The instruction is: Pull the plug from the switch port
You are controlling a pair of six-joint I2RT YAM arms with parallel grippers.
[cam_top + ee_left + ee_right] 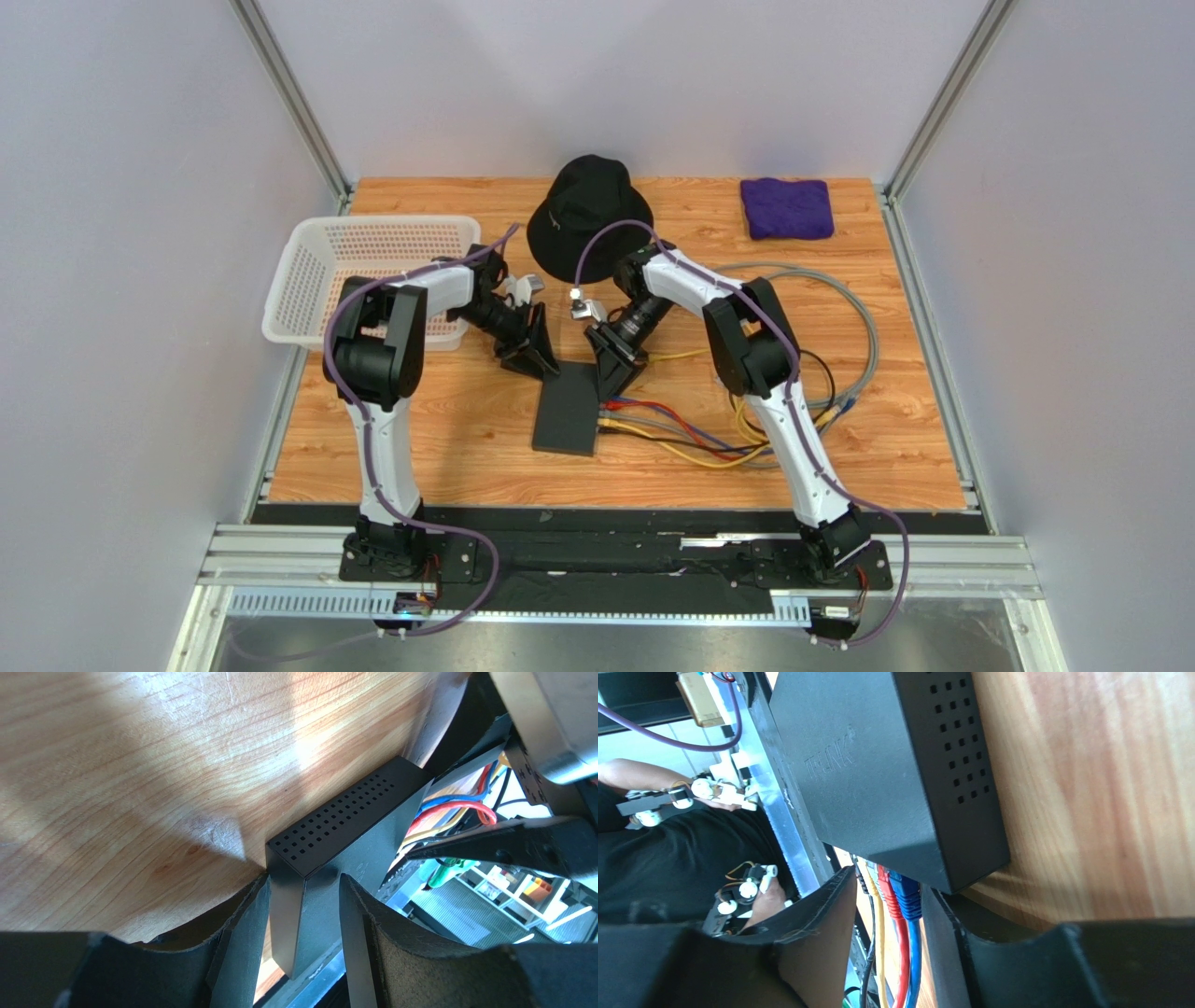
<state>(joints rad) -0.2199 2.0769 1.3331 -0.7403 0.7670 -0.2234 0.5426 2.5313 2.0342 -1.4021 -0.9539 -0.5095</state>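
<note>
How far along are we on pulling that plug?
Done: the left gripper straddles the switch at its far end; whether it actually clamps is unclear. In hand: the right gripper has open jaws around the blue plug and the red plug. Left: close, then pull; the blue plug is still seated.
</note>
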